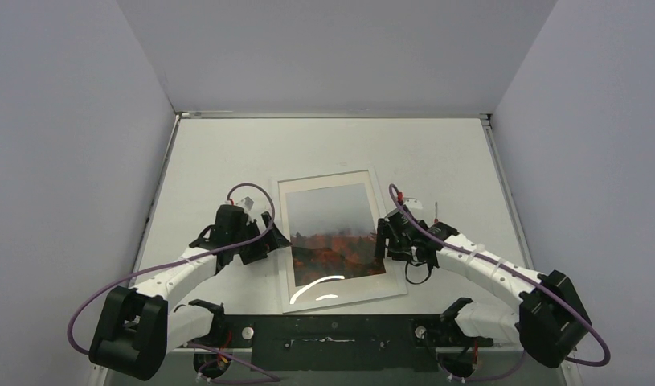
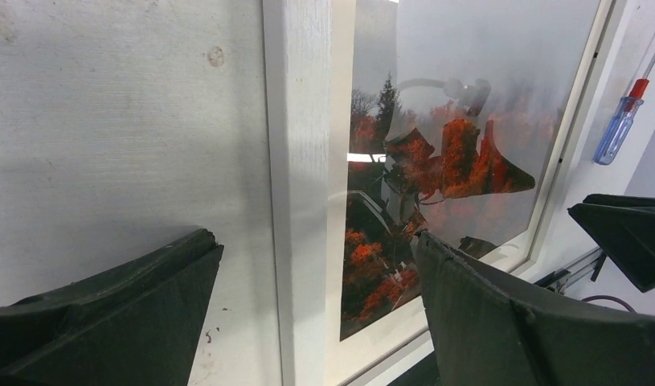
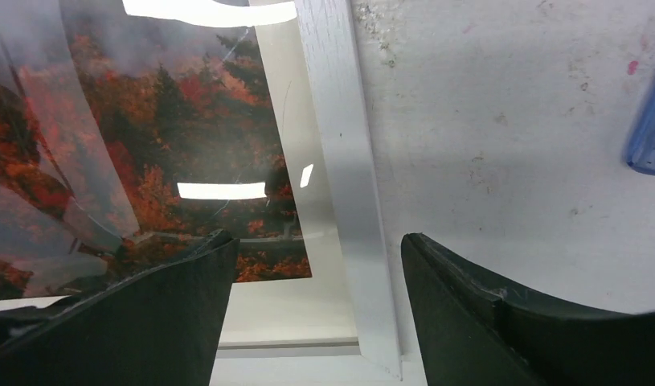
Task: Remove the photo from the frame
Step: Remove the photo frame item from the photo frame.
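The frame point(image 2: 298, 161) lies flat, glossy front up, at the middle of the table point(image 1: 227, 161), between the two arms. The photo point(image 1: 332, 229) sits inside it behind the glazing, misty sky far, autumn trees near. Left gripper point(image 1: 272, 237): jaws wide apart, straddling the left border strip, gripping nothing. Right gripper point(image 3: 317, 239): jaws likewise spread across the right border strip, empty. A red-and-blue screwdriver point(image 2: 621, 121) lies just right of the frame.

Top view looks down; both wrist views hug the frame point(image 2: 296, 201)
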Controlling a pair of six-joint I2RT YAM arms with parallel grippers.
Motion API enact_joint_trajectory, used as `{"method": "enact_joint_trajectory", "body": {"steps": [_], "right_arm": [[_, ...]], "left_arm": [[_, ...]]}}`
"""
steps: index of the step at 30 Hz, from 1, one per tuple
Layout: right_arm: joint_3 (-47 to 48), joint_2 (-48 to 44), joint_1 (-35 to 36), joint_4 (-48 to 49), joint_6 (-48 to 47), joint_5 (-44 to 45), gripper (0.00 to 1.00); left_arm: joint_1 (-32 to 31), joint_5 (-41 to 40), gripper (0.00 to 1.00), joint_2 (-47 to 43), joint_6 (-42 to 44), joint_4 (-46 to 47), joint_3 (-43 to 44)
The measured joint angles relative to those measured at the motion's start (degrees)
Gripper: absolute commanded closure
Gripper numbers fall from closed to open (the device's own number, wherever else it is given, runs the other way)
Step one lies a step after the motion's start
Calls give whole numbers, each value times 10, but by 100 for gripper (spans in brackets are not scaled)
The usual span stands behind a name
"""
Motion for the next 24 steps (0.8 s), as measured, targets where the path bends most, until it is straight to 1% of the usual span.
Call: {"method": "enact_joint_trajectory", "body": {"steps": [2,5,9,14,19,23,24], "right_arm": [[-1,18,-3,4,-13,-9,26],[-1,32,-8,15,-27,-11,30],[-1,67,-22,37,-44,-17,40],[-4,96,-30,59,-58,-19,42],[-10,101,-40,82,-72,-24,48],[-10,117,-52,99,-81,-36,57],[-10,118,-52,102,-83,-38,64]], "left_arm": [[-2,-2,9,1,1,-3,2],[-4,-4,9,2,5,-5,3],[-6,-5,10,3,6,-7,5],[-7,-9,10,5,9,-22,11],[-7,-12,10,4,12,-40,17],[-7,-12,10,4,15,-46,19],[-7,-12,10,4,16,-48,20]]}}
